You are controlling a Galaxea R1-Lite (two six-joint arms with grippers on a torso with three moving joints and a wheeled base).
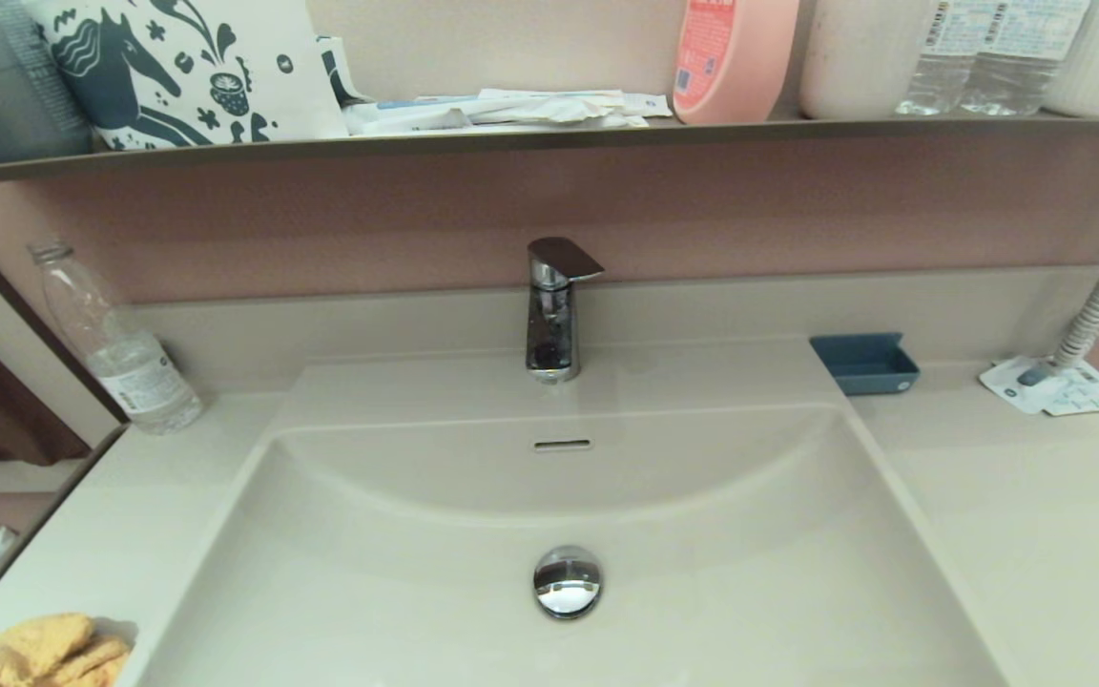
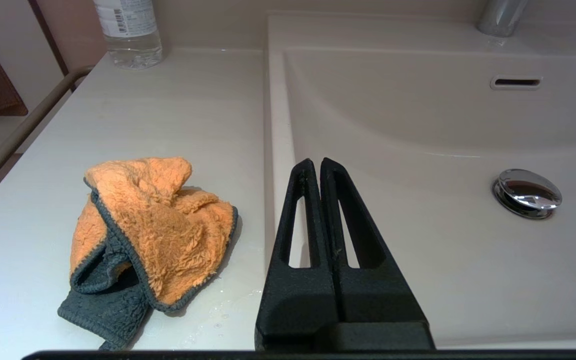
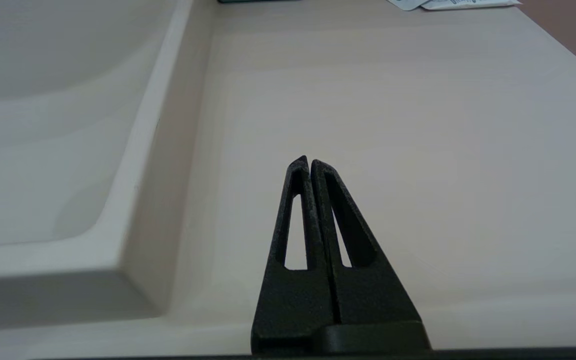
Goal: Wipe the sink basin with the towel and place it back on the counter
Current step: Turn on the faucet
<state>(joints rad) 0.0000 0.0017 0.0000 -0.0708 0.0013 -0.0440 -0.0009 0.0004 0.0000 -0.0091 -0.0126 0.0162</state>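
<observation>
The orange towel (image 2: 153,230) with dark trim lies crumpled on the counter (image 2: 178,110) left of the sink basin (image 1: 702,534); its corner shows at the head view's lower left (image 1: 44,654). The basin holds a chrome drain plug (image 1: 567,580) and an overflow slot (image 1: 562,445). My left gripper (image 2: 316,162) is shut and empty, hovering over the basin's left rim, to the right of the towel and apart from it. My right gripper (image 3: 306,161) is shut and empty above the counter (image 3: 393,110) right of the basin. Neither arm appears in the head view.
A chrome faucet (image 1: 554,310) stands behind the basin. A water bottle (image 1: 115,348) stands at the back left, a small blue tray (image 1: 864,363) and a white leaflet (image 1: 1060,386) at the back right. A brown shelf (image 1: 549,138) above carries bottles and bags.
</observation>
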